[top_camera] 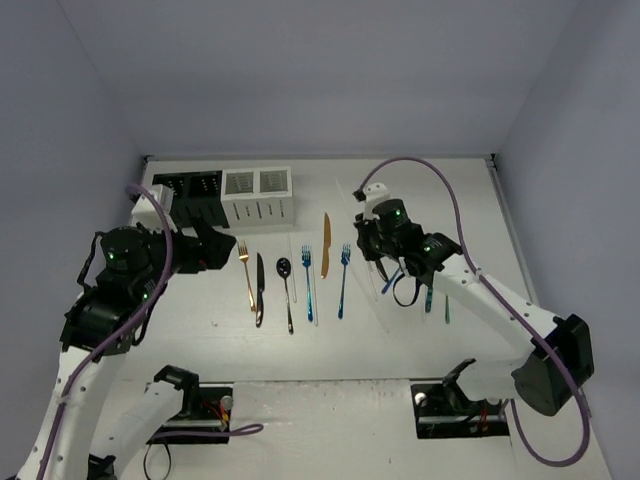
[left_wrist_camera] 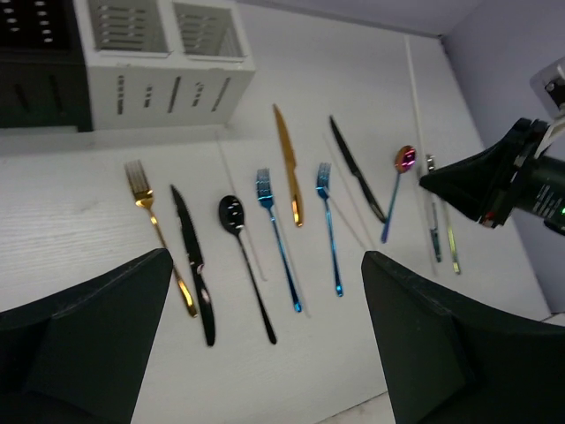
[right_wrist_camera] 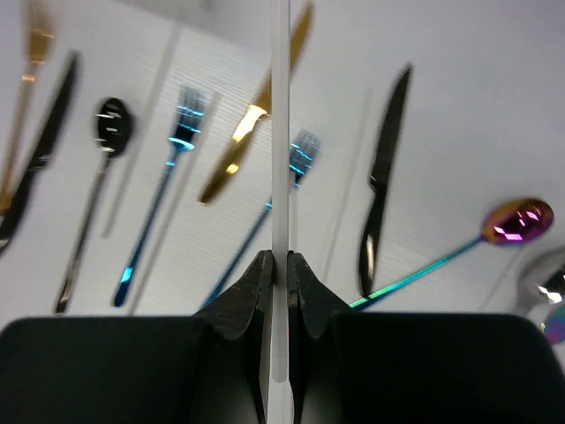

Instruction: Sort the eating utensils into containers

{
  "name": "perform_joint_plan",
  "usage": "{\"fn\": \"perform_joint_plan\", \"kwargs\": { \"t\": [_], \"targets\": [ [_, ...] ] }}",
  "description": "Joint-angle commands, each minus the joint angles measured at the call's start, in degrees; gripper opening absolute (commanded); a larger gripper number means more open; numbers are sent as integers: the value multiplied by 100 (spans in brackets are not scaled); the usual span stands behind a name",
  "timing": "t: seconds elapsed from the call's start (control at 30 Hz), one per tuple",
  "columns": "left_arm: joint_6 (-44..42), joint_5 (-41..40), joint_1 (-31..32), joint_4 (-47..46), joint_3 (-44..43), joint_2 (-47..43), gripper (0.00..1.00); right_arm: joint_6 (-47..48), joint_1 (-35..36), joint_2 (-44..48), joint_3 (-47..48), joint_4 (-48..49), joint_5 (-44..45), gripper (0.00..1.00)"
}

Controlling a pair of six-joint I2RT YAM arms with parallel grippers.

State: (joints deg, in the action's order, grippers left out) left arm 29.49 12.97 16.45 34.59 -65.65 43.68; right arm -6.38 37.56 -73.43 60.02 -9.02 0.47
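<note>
We find the right gripper (right_wrist_camera: 280, 262) clamped on a pale chopstick (right_wrist_camera: 281, 132), apparently raised above the cutlery row (top_camera: 295, 280) on the tabletop (top_camera: 450, 200). The left gripper (left_wrist_camera: 267, 265) stands wide apart, empty. We advise carrying it to the white caddy (top_camera: 257, 195) or black caddy (top_camera: 190, 200) and tipping it upright, clear of the divider, before release.

No text, label, brand, number or sign can be read in any view. The black caddy (top_camera: 190, 200), the white caddy (top_camera: 258, 195), the utensils (top_camera: 259, 290) and the table (top_camera: 330, 350) show no legible marking.
</note>
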Motion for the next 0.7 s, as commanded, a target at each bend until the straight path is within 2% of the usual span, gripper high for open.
{"fn": "perform_joint_plan", "kwargs": {
  "t": [0.0,0.17,0.27,0.53,0.67],
  "targets": [
    [894,744,80,-1708,-188,526,87,155,723,352,485,397,-271,0],
    [1309,648,468,-2835,-98,953,86,120,1276,227,805,654,-327,0],
    [1274,384,865,-3184,-106,1122,85,146,1510,81,934,753,-293,0],
    [848,-781,1610,-2968,-103,1495,75,49,1720,-138,1065,1158,-443,0],
    [898,-946,1740,-3016,38,1521,42,23,1752,-196,1059,1269,-451,0]
  ]
}}
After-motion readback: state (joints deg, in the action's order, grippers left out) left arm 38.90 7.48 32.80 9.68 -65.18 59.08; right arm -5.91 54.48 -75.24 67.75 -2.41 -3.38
